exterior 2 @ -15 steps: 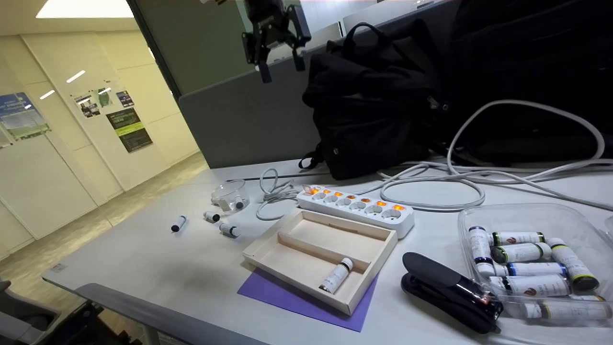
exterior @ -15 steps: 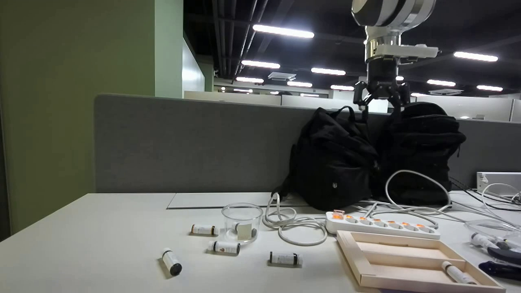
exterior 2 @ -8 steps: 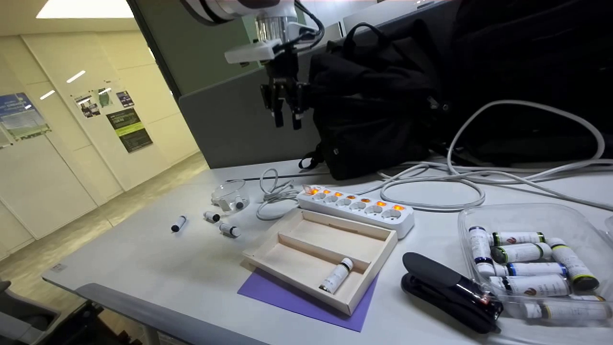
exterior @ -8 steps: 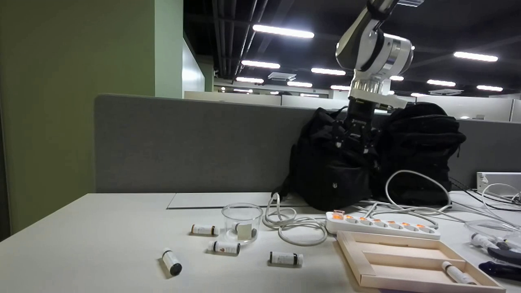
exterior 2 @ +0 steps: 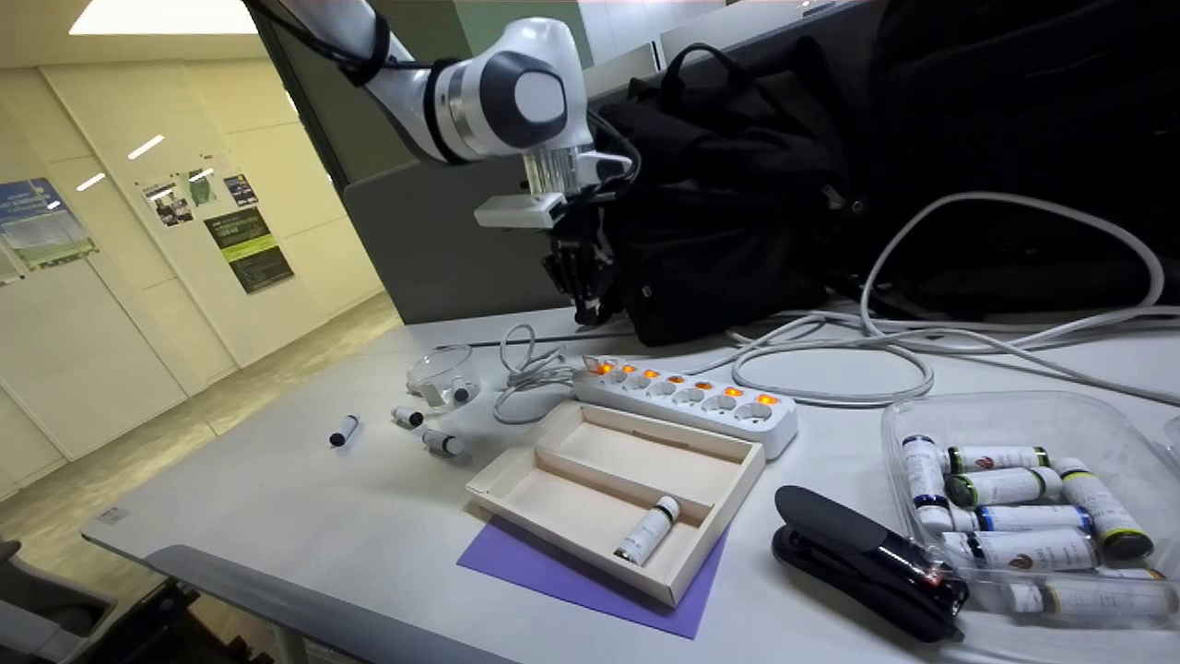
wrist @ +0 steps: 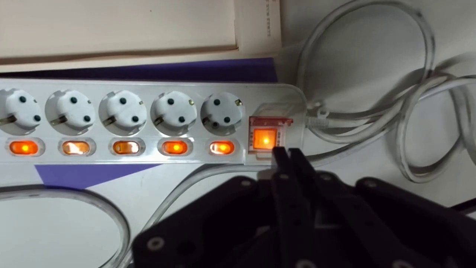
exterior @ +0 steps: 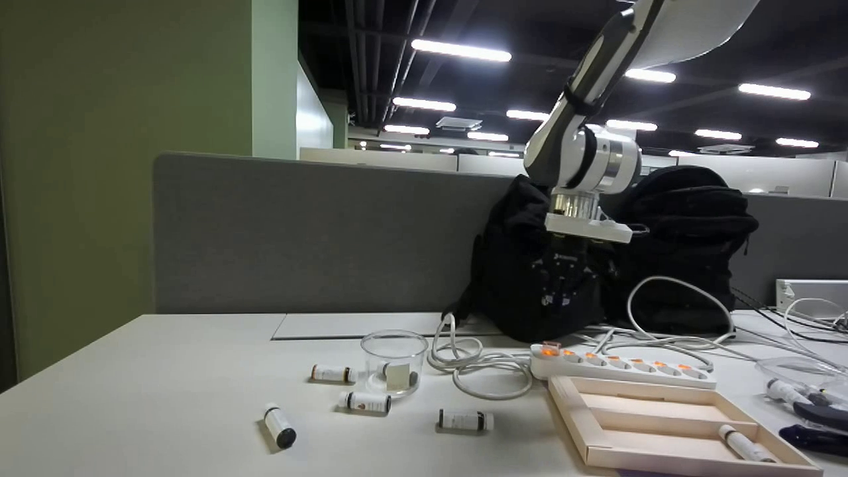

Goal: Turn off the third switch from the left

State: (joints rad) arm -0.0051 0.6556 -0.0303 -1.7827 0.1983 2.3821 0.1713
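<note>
Fingers (wrist: 281,165) stood narrow, tips all but meeting, lower right of the wrist view; I saw nothing between them. There the tips overlapped the lower right corner of the large switch (wrist: 264,138), though both exterior views had them higher in frame than the white power strip (wrist: 148,128), clear of it. The wrist picture ran reversed against those views, which put the large switch at the strip's left end; I counted from there. With it included, my third switch (wrist: 174,147) was a lit oval, left of the tips and about level in the wrist frame; with it left out, the next oval (wrist: 126,147) further left, which looked duller. I couldn't settle which was meant. Either way I judged the coming move a run leftward along the strip, whose long axis lay across that frame, as did the ovals'; overshoot risked a neighbour. Farther: wooden tray (wrist: 256,26), upper left. In an exterior view, black backpacks (exterior: 689,245) stood on the worktop (exterior: 165,397) against a grey partition (exterior: 318,238).
</note>
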